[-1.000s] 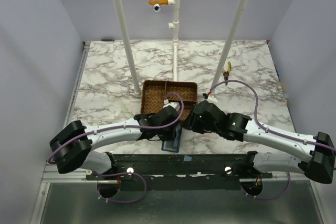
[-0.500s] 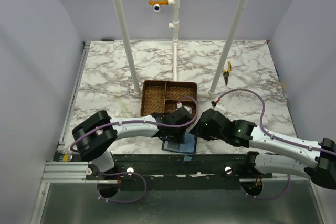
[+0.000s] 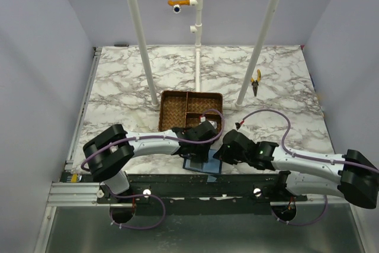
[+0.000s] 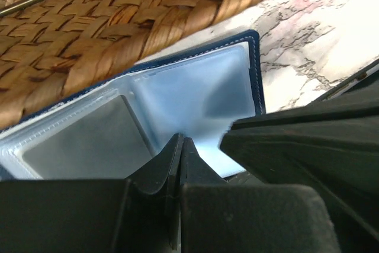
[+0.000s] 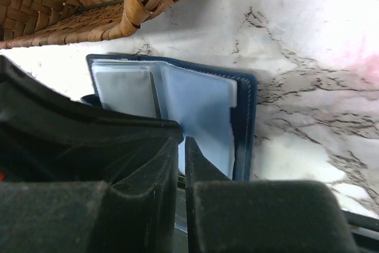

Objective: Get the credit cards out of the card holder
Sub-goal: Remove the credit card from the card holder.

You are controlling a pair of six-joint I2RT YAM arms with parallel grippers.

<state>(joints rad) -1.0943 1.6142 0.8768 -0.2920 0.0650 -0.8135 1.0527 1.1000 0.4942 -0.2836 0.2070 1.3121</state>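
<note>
The navy card holder (image 3: 202, 165) lies open at the table's front edge, its pale clear pockets up; it also shows in the left wrist view (image 4: 195, 93) and the right wrist view (image 5: 201, 108). No credit card shows plainly; one pocket (image 4: 83, 140) looks grey inside. My left gripper (image 4: 179, 145) is shut, its tips resting on the holder's pockets. My right gripper (image 5: 183, 141) is shut to a sliver, and the lower corner of a pale sleeve runs in between its tips. Both grippers meet over the holder, the left (image 3: 198, 146) and the right (image 3: 220, 153).
The brown wicker divided tray (image 3: 190, 108) stands just behind the holder, its rim close above it (image 5: 118, 16). Yellow-handled pliers (image 3: 255, 81) lie at the back right. White poles (image 3: 142, 39) rise behind the tray. The table's front edge runs right under the holder.
The holder, closed and narrow a second ago, now lies open. My right gripper came down and left to its right half. My left arm swung in and settled on the holder.
</note>
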